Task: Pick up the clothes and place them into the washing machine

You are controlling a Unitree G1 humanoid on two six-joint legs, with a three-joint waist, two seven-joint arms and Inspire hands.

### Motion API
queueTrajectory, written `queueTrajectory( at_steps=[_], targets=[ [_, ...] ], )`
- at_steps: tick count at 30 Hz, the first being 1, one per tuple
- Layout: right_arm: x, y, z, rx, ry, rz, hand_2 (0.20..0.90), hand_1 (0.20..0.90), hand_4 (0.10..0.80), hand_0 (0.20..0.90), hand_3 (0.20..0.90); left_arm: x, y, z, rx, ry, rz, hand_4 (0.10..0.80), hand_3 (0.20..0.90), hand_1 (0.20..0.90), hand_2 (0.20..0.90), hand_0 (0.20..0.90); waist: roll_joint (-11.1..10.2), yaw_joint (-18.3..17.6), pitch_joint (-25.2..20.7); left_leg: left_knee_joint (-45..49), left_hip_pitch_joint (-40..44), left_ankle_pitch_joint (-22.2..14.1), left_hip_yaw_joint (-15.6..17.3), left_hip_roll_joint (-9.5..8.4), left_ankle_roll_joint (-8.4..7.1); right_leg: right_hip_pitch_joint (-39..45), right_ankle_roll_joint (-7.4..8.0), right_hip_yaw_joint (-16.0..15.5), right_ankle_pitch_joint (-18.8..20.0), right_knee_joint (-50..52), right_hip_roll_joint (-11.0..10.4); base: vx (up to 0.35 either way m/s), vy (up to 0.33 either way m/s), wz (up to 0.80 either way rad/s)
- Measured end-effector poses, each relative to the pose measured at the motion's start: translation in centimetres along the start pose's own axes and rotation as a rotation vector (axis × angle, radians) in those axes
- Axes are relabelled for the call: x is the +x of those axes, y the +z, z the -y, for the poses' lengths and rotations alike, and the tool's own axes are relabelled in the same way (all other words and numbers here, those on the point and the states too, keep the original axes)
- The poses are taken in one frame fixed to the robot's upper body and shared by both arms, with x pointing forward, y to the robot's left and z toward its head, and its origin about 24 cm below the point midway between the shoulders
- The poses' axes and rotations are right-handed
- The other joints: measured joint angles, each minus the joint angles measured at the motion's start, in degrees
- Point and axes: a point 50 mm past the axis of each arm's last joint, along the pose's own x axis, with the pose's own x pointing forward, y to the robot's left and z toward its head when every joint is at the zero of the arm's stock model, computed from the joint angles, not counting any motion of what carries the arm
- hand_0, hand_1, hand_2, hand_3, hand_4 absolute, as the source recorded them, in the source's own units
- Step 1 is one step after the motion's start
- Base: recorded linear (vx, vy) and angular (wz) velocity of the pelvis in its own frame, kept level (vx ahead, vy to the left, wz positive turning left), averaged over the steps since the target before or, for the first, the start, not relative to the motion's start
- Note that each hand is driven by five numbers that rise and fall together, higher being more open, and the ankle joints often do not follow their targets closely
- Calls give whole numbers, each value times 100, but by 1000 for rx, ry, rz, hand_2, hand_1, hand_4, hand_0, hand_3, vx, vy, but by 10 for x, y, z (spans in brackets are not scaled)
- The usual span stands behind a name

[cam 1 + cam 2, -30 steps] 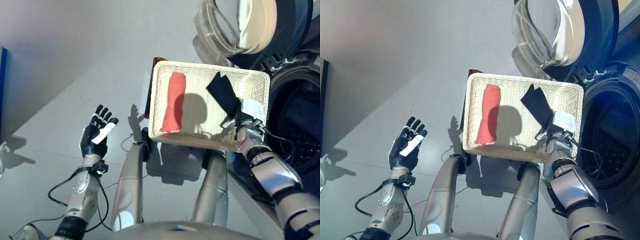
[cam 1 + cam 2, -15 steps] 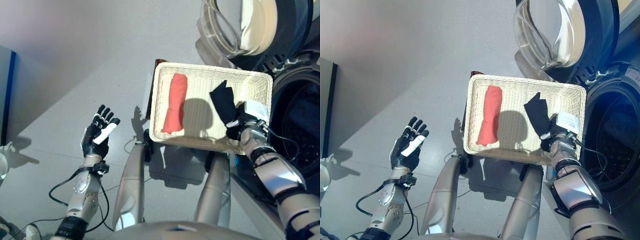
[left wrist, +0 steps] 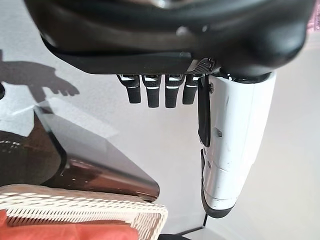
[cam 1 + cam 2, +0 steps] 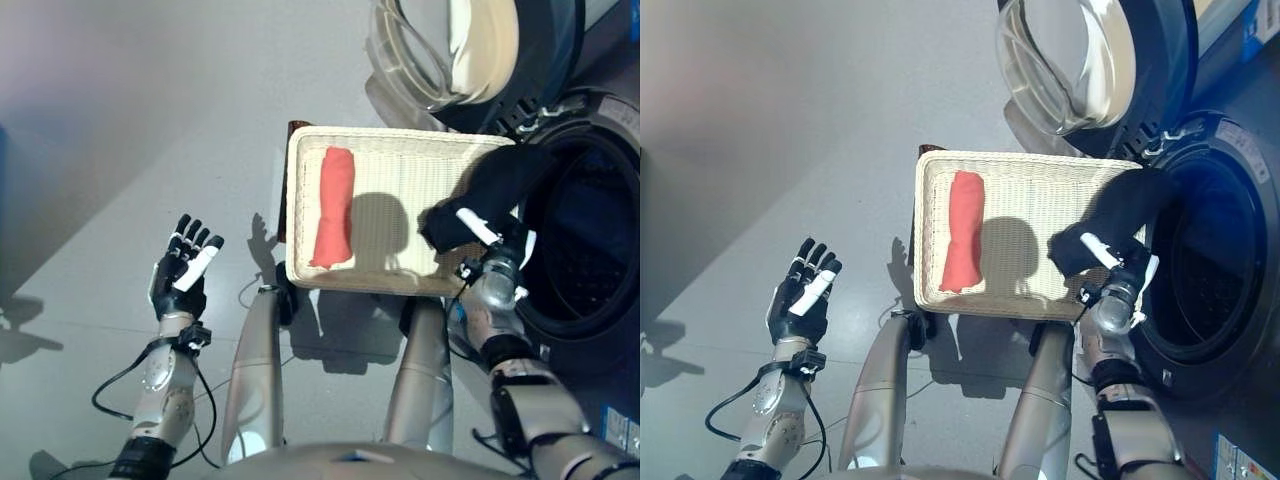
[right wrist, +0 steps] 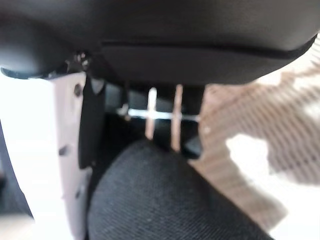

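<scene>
A white wicker basket (image 4: pixel 300 175) stands on a dark brown stand before me with a rolled red cloth (image 4: pixel 333 205) lying along its left side. My right hand (image 4: pixel 478 232) is shut on a black cloth (image 4: pixel 497 185), lifted over the basket's right end beside the washing machine's dark drum opening (image 4: pixel 590 250); the black cloth (image 5: pixel 165 200) fills the right wrist view under the curled fingers. The machine's round glass door (image 4: pixel 440 50) hangs open behind the basket. My left hand (image 4: pixel 180 275) is raised open over the grey floor at the left, far from the basket.
A dark brown stand (image 3: pixel 100 172) shows beside the basket's left edge (image 3: pixel 100 207). Grey floor (image 4: pixel 150 120) spreads to the left and behind. The washing machine's body fills the right side.
My right hand has lifted the black cloth out of the basket and carried it right toward the drum opening. The camera has shifted a little. The left hand holds its pose.
</scene>
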Motion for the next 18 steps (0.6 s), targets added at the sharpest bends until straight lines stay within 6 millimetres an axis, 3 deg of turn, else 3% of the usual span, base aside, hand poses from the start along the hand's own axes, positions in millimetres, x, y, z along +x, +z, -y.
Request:
queueTrajectory(
  at_steps=[4, 6, 13, 15, 18],
  targets=[
    [-7, -6, -10, 501, -144, -31, 200, 200, 300, 200, 200, -1, -5, 4, -43, 20, -13, 800, 900, 900, 900, 900, -16, -119, -4, 37, -4, -17, 1, 22, 2, 4, 0, 7, 1, 2, 20, 7, -1, -2],
    [-7, -11, -7, 635, -214, -57, 200, 200, 300, 200, 200, -1, -6, 4, -50, 22, -14, 800, 900, 900, 900, 900, -33, -109, -10, 38, -4, -17, 1, 26, 2, 6, 0, 7, 1, 1, 24, 0, 0, 0],
    [10, -9, 12, 802, -484, -114, 200, 200, 300, 200, 200, -1, -6, 2, -48, 39, -24, 800, 900, 900, 900, 900, -61, -60, -21, 44, -8, -19, 4, 13, 9, 11, 0, 6, 1, 0, 5, 0, 0, 0],
    [18, 2, 18, 826, -539, -100, 200, 200, 300, 200, 200, -2, -5, 0, -39, 35, -30, 800, 900, 900, 900, 900, -63, -35, -22, 45, -9, -21, 5, 1, 12, 11, 1, 9, 1, -4, -7, 0, 0, 0],
    [35, 34, 38, 848, -612, -25, 200, 200, 300, 200, 200, -5, -5, -3, -18, 31, -44, 800, 900, 900, 900, 900, -68, 54, -25, 48, -21, -29, 14, -7, 23, 11, 6, 9, 5, -30, -17, 0, 0, 0]
  ],
)
